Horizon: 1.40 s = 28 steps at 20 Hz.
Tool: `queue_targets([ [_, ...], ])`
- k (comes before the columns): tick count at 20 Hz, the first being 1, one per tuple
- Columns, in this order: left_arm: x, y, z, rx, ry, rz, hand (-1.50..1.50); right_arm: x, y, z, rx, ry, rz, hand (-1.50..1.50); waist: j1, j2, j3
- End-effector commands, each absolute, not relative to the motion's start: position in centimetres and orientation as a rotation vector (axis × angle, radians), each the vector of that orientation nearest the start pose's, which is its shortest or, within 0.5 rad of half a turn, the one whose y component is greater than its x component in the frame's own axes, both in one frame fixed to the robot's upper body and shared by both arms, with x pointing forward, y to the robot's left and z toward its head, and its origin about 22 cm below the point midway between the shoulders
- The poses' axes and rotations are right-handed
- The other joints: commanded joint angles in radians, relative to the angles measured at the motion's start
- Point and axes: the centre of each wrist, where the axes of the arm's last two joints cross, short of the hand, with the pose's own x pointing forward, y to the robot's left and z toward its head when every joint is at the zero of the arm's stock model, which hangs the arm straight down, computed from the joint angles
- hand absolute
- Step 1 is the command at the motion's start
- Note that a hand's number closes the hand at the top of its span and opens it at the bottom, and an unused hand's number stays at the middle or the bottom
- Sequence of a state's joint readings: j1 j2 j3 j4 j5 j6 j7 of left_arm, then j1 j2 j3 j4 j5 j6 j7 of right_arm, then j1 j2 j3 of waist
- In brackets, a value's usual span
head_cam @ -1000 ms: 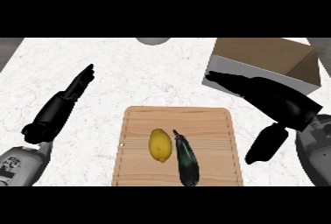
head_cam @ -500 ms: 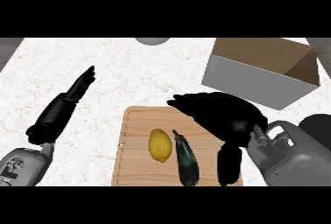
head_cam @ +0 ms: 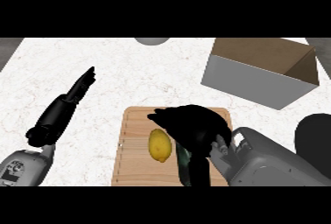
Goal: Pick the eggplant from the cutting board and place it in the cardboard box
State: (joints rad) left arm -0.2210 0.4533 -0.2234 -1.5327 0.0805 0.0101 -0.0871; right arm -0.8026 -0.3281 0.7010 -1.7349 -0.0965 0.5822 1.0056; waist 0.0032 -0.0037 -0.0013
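A humanoid robot's right hand [head_cam: 192, 127] hovers low over a wooden cutting board [head_cam: 132, 170] at six o'clock on a pale marble counter [head_cam: 129, 74], covering most of the dark eggplant [head_cam: 183, 158] it is meant to lift. Only a green-black sliver of the vegetable shows beneath the palm, lying lengthwise just right of a yellow lemon [head_cam: 160, 145] at the board's centre. Whether the fingers have curled round the eggplant or merely hang above it cannot be told from this angle; the hand hides its own grasp. The left hand [head_cam: 81, 85] rests at nine o'clock, fingers straight and together, well apart from the board. The open cardboard box [head_cam: 258, 81], the eggplant's destination, stands at two o'clock, tilted askew to the board.

The risk lies in the crowding: the lemon sits just beside the eggplant, and a closing hand could catch or nudge it, rolling it across the board. A grasp near one end of the long vegetable may let it swing or slip on the way up. The box's near wall also stands between board and opening, so a low carry could strike it.

No brand, label or writing is legible anywhere.
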Motion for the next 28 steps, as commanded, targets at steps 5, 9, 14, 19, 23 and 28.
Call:
queue_targets([
  [5, 29.1, 27.6, 5.8, 0.093, -1.743, -0.536, 0.0, 24.9, -4.2, 16.2, -0.44, -0.924, 1.753, -1.5, -0.006, 0.002, 0.0],
  [9, 28.9, 28.0, 5.7, 0.122, -1.75, -0.512, 0.0, 25.9, -5.8, 17.4, -0.436, -0.929, 1.739, -1.5, -0.006, 0.002, 0.001],
  [14, 29.0, 27.9, 4.9, 0.094, -1.74, -0.527, 0.0, 25.5, -4.6, 12.7, -0.455, -0.863, 1.772, -1.5, -0.004, 0.004, 0.001],
  [19, 28.5, 26.5, 5.4, 0.097, -1.751, -0.523, 0.0, 25.5, -4.1, 11.5, -0.502, -0.841, 1.768, -1.5, -0.001, 0.002, 0.001],
  [23, 28.3, 25.7, 4.9, 0.102, -1.739, -0.545, 0.0, 25.1, -4.4, 11.8, -0.501, -0.856, 1.765, -1.5, -0.003, 0.002, 0.001],
  [28, 29.0, 28.0, 6.1, 0.11, -1.76, -0.519, 0.0, 25.8, -4.9, 9.2, -0.429, -0.858, 1.748, -1.5, 0.0, 0.004, 0.001],
])
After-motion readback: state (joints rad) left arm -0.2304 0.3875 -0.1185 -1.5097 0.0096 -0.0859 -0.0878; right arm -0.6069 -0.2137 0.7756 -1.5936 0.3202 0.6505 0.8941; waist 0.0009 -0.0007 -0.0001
